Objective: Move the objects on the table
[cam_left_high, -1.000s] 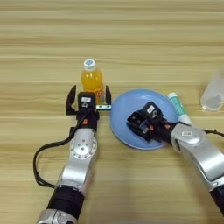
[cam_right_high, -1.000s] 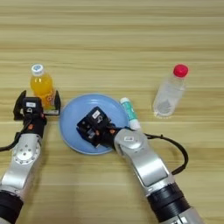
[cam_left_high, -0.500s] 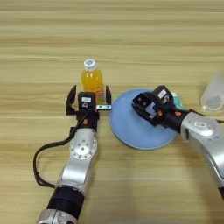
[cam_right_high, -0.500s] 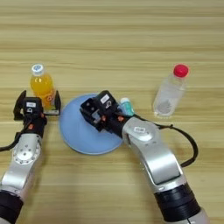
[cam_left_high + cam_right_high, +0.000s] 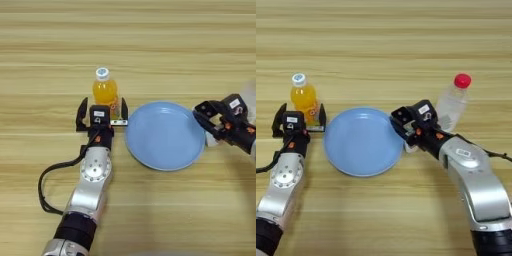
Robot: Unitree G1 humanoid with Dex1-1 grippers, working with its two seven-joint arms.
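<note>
Your right gripper, fingers spread, sits over something white beside round blue plate; careless closing could nudge clear red-capped plastic bottle. Left gripper gapes just before small orange-drink bottle with white cap; forward bump could tip it.

i see the orange-drink bottle standing upright on the counter, white cap on top, just left of the blue plate. the green-and-white tube is mostly hidden at the plate's right rim, only a pale end showing. i can't make out the white block.
</note>
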